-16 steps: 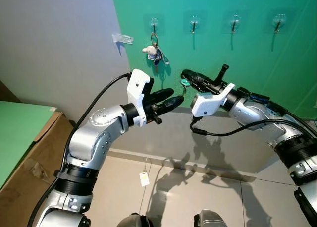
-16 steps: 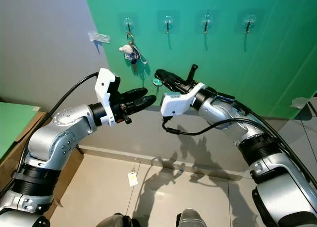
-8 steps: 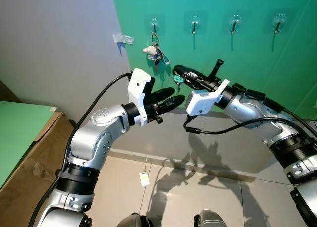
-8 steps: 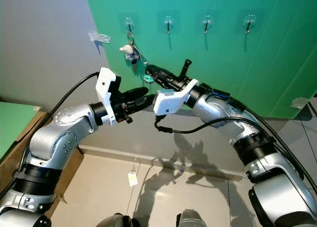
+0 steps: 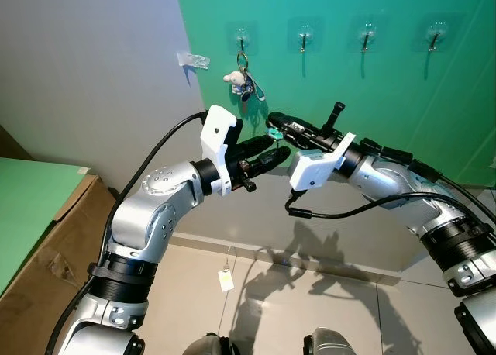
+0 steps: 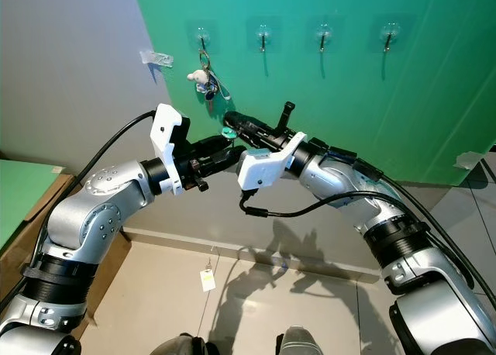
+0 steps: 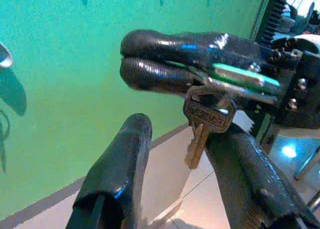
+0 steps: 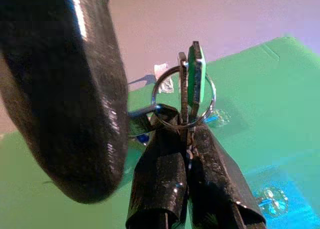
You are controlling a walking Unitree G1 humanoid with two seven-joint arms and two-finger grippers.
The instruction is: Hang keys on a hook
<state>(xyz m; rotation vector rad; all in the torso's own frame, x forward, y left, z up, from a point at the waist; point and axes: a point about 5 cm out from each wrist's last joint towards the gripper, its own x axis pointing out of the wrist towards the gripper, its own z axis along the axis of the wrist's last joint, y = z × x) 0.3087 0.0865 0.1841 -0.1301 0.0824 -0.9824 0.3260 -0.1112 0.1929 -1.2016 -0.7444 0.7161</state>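
The right gripper (image 5: 273, 123), jaws clamped on the keys (image 7: 207, 119), has swung over so they hang between the left gripper's (image 7: 185, 159) parted jaws, suggesting a handover before hooking.

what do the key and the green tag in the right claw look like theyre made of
Key: dull brass-coloured metal, with stamped lettering on its head. Green tag: likely plastic, flat and glossy with a pale edge. Ring: thin shiny steel-like wire. The right claw pinches them.
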